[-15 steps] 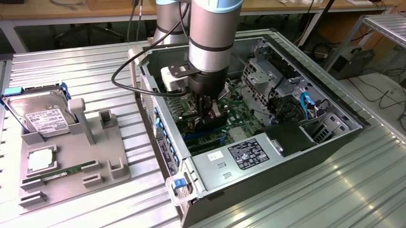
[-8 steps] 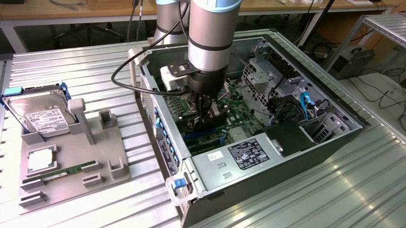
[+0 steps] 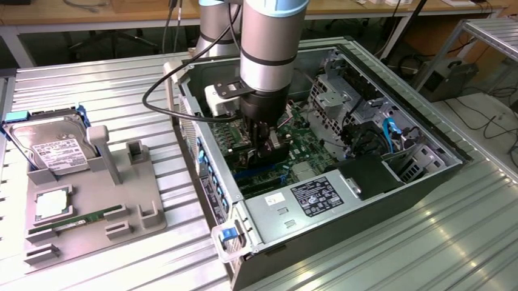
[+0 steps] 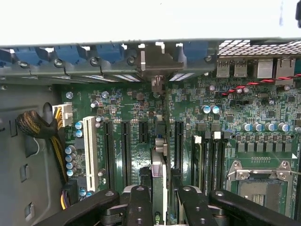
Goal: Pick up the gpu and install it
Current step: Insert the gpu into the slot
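Observation:
The gpu [image 3: 272, 151] is a slim dark card standing on edge over the motherboard [image 3: 312, 148] inside the open computer case [image 3: 212, 182]. My gripper [image 3: 263, 140] reaches straight down into the case and is shut on the card's upper edge. In the wrist view the gpu [image 4: 160, 147] runs edge-on between my two black fingers [image 4: 139, 203], down at an expansion slot between the black slots [image 4: 125, 150]. Its metal bracket [image 4: 157, 66] stands against the case's rear wall. My gripper [image 4: 162, 192] hides the card's near end.
A grey fixture tray [image 3: 145, 221] at the exterior view's left holds a silver hard drive [image 3: 53, 150], a processor [image 3: 50, 204] and a green memory stick [image 3: 77, 219]. Inside the case are the power supply [image 3: 317, 195], drive cage [image 3: 344, 91] and the processor socket [image 4: 262, 186].

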`<state>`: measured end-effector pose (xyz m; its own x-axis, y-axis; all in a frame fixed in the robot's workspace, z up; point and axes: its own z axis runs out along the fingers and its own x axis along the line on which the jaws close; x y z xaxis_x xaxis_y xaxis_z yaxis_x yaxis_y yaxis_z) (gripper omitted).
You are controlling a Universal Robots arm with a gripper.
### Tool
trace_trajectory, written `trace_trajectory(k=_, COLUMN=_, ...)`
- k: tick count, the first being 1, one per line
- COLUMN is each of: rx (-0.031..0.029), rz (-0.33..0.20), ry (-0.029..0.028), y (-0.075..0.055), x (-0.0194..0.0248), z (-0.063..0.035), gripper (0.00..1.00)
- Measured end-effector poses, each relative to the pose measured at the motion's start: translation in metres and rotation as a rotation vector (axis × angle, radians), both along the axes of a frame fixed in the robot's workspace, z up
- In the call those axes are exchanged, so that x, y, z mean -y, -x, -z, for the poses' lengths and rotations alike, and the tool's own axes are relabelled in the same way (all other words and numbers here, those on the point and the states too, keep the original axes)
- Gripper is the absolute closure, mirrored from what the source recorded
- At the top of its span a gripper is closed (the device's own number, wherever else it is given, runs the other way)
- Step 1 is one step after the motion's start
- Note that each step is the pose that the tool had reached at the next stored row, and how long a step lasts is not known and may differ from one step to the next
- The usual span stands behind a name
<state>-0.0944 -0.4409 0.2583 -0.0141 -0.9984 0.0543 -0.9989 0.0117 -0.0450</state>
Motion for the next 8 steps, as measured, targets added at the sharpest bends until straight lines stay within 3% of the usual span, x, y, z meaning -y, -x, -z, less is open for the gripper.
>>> trace_trajectory(k=8, rx=0.0, rz=0.004, ry=0.0004, y=-0.0002, x=0.0, z=-0.0003, gripper=0.74)
